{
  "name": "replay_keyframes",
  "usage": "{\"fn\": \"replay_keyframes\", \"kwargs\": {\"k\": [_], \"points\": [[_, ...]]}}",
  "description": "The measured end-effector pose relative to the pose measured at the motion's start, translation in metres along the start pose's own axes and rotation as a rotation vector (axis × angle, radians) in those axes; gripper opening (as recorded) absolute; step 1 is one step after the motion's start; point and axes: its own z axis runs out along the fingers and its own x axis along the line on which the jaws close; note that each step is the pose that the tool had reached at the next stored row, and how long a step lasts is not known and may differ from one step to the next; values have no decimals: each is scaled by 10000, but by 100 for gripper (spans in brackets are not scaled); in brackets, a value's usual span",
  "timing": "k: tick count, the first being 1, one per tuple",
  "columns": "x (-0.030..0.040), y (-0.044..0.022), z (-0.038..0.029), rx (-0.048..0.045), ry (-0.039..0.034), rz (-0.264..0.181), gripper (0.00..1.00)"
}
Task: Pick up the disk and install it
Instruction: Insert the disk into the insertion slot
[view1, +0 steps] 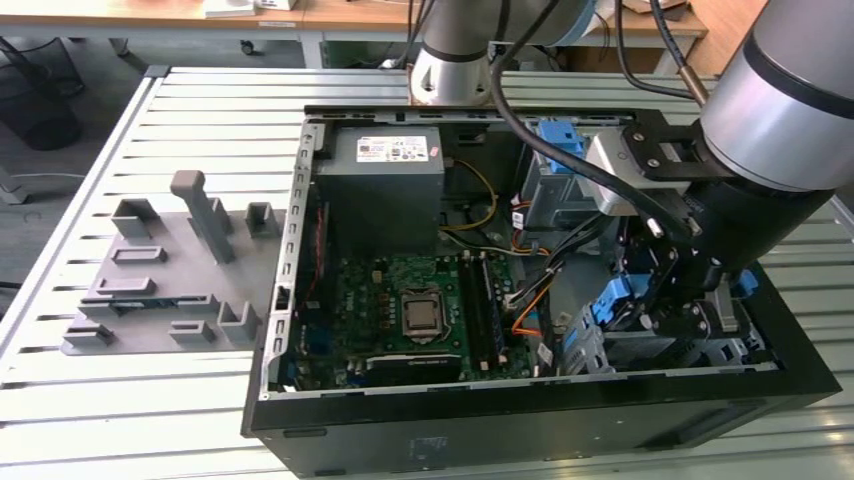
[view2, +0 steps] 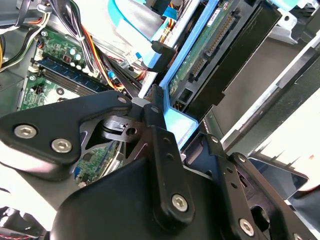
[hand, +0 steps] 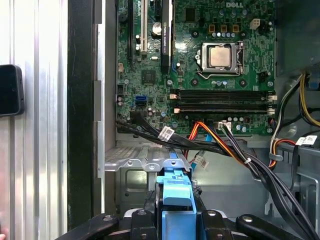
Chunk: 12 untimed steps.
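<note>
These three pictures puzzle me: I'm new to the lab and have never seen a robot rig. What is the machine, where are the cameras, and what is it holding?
The big grey and black shape on the exterior view's right is a robot arm; at its end is the gripper, its hand. That picture comes from a camera standing off the arm. The other two come from cameras riding near the wrist, so they look along the gripper itself. On the slatted metal table lies an open computer case with its green motherboard showing, and beside it a grey fixture with slots. The gripper is shut on the disk, a hard drive in a blue frame, held down inside the case near the metal drive bay.
</note>
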Motion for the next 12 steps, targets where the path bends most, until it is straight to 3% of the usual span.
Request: {"fn": "replay_keyframes", "kwargs": {"k": [6, 12], "points": [[0, 0, 3, 0, 0, 0, 36], [0, 0, 5, 0, -1, 0, 50]]}}
